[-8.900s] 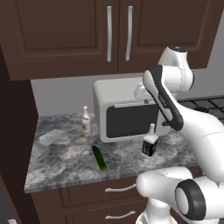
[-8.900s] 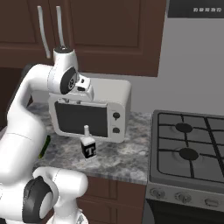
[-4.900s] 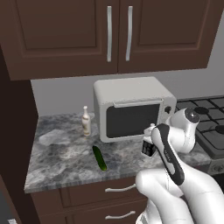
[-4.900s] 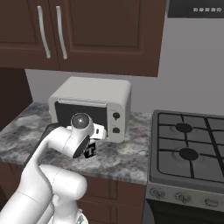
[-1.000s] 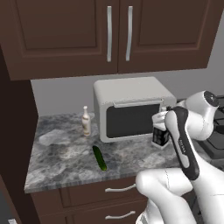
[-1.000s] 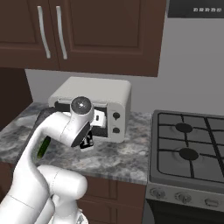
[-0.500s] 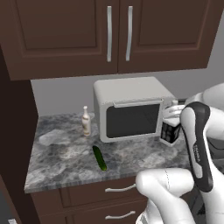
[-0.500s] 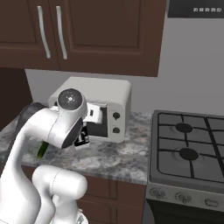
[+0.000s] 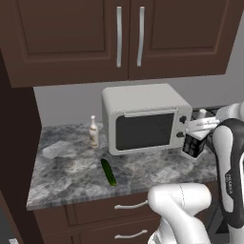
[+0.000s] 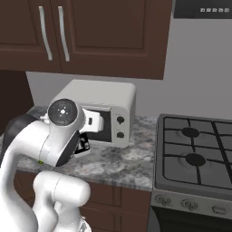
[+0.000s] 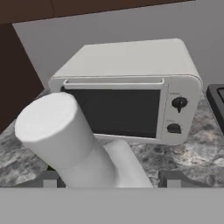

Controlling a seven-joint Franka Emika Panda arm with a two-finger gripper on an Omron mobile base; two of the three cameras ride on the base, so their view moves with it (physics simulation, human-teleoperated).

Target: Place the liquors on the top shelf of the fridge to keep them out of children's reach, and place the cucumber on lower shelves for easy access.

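In the hand view the two dark fingers (image 11: 50, 179) rise on either side of the white neck of the squat square dark-bodied liquor bottle (image 11: 65, 135), clamped on it. The left base view shows the same bottle (image 9: 195, 143) lifted clear of the grey marbled stone counter (image 9: 62, 178), hanging in front of the right end of the white boxy microwave (image 9: 145, 116), beside its knobs.

The step in hand looks like the carry of the first liquor toward the fridge. The next move likely calls for turning or driving the base away from the counter to bring the fridge in front of the arm, keeping the bottle upright and clear of the microwave while swinging.

The slim cream-white bottle with a tapered neck (image 9: 93, 132) stands on the counter left of the microwave. The slender dark green cucumber (image 9: 108, 172) lies near the counter's front edge, well apart from the held bottle. Both wait their turn.

The microwave door is closed; its dark window shows nothing inside.
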